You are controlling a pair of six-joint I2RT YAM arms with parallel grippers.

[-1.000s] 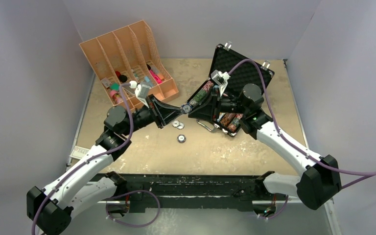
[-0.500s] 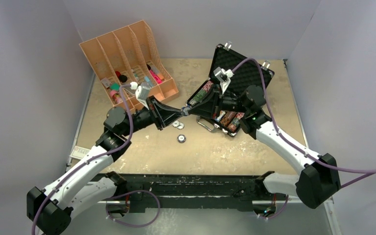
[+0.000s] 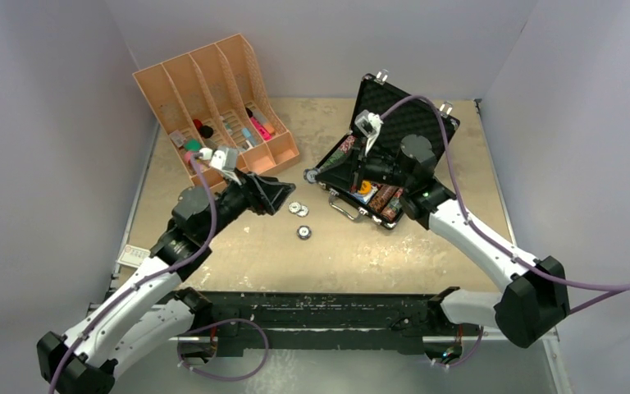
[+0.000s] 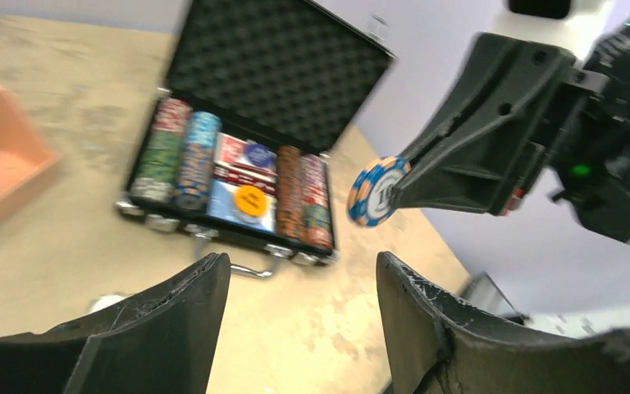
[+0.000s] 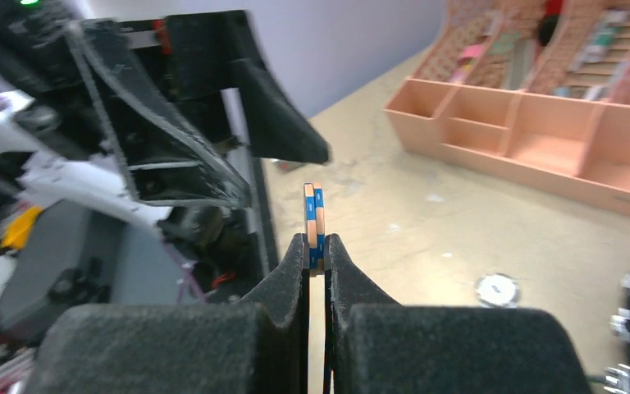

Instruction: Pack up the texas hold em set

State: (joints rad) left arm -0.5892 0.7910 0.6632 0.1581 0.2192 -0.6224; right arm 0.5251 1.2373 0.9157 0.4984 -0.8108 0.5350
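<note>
1. Black briefcase (image 3: 406, 123) sits open upper right of centre in the top view. Three loose chips (image 3: 303, 233) lie on the table (image 3: 361, 254) just lower left of it.
2. Left wrist view: left gripper (image 4: 303, 279) is spread wide with nothing in it. Two blue-orange chips hang mid-frame, right of the briefcase.
3. Right wrist view: right gripper (image 5: 317, 246) is pinched tight on those chips, edge-on, dead centre.

Three loose chips (image 3: 303, 233), two held chips (image 4: 377, 190), one briefcase (image 3: 402, 115), one organiser (image 3: 205, 82).
</note>
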